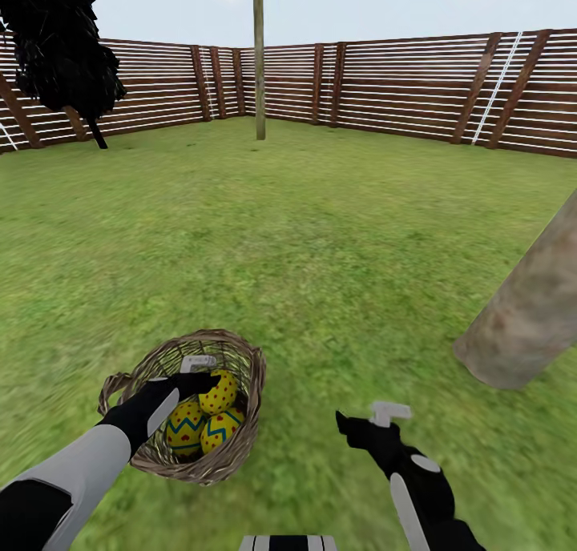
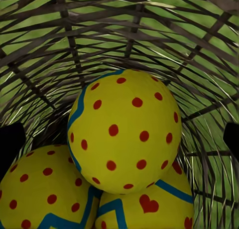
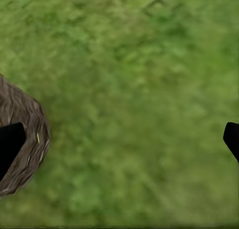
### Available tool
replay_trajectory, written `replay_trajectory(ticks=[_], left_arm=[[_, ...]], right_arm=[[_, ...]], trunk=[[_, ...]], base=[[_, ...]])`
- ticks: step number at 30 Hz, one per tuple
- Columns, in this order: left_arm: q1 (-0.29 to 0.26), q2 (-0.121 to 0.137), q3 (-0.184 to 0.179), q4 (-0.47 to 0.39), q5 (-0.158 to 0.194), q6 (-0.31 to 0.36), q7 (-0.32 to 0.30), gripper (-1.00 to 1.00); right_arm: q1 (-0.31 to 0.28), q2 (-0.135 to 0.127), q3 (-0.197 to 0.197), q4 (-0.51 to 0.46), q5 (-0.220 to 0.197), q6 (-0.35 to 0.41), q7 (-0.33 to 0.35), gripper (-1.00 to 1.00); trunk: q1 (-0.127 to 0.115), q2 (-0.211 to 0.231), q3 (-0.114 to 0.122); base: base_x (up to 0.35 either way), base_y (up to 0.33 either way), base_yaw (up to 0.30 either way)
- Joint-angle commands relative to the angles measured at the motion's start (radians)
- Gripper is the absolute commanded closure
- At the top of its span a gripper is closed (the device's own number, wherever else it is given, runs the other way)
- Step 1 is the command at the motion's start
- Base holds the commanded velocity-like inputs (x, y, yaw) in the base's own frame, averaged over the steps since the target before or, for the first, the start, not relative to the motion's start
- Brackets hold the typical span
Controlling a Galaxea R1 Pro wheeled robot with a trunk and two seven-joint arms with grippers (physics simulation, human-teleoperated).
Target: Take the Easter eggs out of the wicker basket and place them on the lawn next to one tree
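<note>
Reaching into open-woven wicker basket (image 1: 240, 447), left pincer (image 1: 210, 377) spread around smooth dotted egg (image 2: 124, 131), right pincer (image 1: 365, 423) spread.

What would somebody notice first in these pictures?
Probably the three yellow eggs with red dots, piled in the brown basket on the grass near the robot. The left gripper reaches into the basket over the top egg. A thick tree trunk leans in at the right.

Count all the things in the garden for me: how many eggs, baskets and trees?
Eggs: 3, all in the basket: the top egg, the left egg, the right egg
Basket: 1
Trees: 3: the thick trunk, the thin tree, the dark tree
Total: 7
</note>
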Motion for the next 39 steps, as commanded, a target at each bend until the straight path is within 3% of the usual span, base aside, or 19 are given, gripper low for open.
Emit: replay_trajectory(ticks=[1,13,39], left_arm=[[0.0,0.001,-0.003,-0.002,0.005,0.004,0.0,-1.0],[0.0,0.002,0.002,-0.002,0.006,-0.014,-0.003,-1.0],[0.0,0.002,-0.008,-0.003,0.005,-0.016,-0.003,-1.0]], right_arm=[[0.005,0.0,0.016,-0.018,-0.01,0.019,-0.008,-1.0],[-0.067,-0.001,0.061,-0.047,-0.011,0.103,-0.007,-1.0],[-0.073,0.0,0.088,-0.048,-0.011,0.109,0.003,-1.0]], trunk=[[0.0,0.0,-0.001],[0.0,0.0,-0.001],[0.0,0.0,-0.001]], base=[[0.0,0.0,0.0],[0.0,0.0,0.0],[0.05,0.018,0.0]])
